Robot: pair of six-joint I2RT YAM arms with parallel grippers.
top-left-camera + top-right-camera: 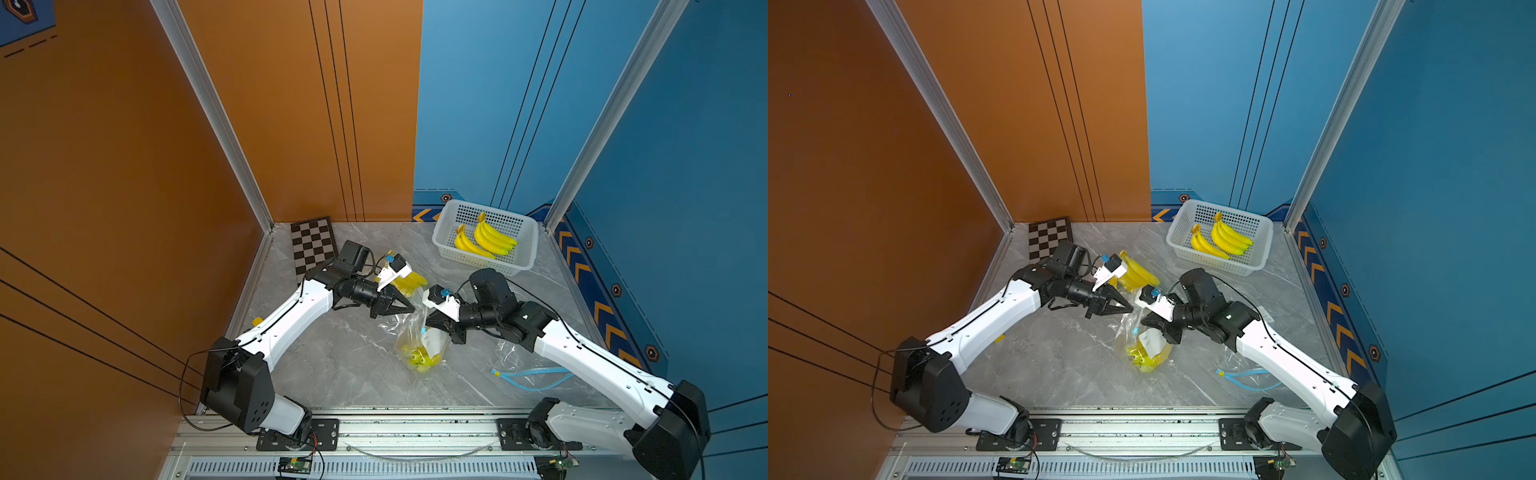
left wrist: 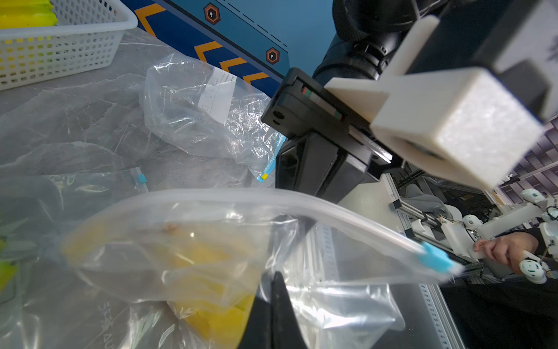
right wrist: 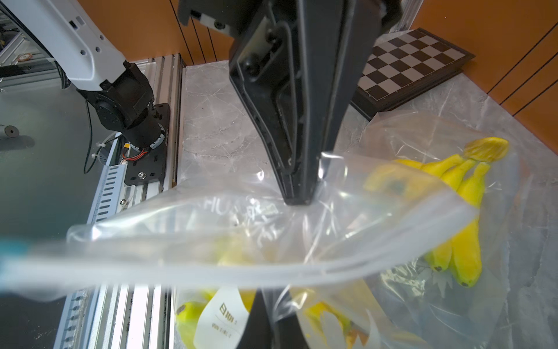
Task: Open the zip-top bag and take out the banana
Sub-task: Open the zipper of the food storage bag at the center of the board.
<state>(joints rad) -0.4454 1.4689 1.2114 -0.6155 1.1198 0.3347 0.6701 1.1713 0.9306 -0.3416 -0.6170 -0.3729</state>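
Mid-frame in both top views, the left gripper (image 1: 409, 308) and right gripper (image 1: 431, 323) each clamp tight on the zip-top bag (image 1: 409, 337) at its mouth; the banana (image 1: 419, 360) sits inside.

Orange wall (image 1: 104, 166) meets blue wall (image 1: 478, 104) at the back; aluminium posts (image 1: 216, 116) stand at the corners; grey marble table (image 1: 332, 365); chevron strip (image 1: 598, 307) low on the blue; even light

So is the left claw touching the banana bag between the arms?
Touching. The right wrist view shows the left gripper shut on the zip-top bag, plastic puckering at its tips.
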